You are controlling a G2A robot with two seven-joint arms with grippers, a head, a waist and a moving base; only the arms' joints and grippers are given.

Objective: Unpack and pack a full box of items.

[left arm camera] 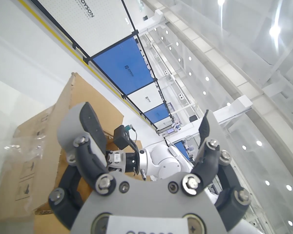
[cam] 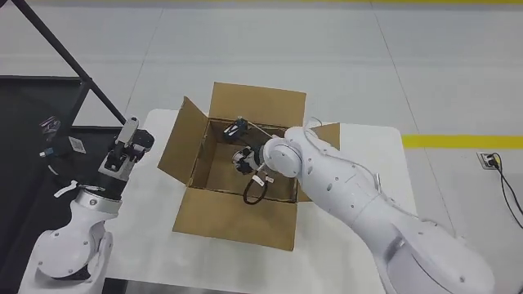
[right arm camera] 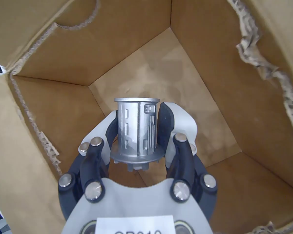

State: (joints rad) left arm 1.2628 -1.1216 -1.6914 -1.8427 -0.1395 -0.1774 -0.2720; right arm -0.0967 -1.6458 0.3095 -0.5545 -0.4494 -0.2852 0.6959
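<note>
Right gripper (right arm camera: pixel 139 120) grasping metal cylinder (right arm camera: pixel 136 130) inside cardboard box (right arm camera: pixel 127 37); left gripper (left arm camera: pixel 146 118) spread beside box.

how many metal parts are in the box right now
1: a grey metal cylinder clamped in the right end effector, held inside the cardboard box. Others may be hidden beneath that end effector.

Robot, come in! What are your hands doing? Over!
Right hand shut on metal cylinder, inside cardboard box, walls close. Left hand open, holding nothing, outside box.
</note>
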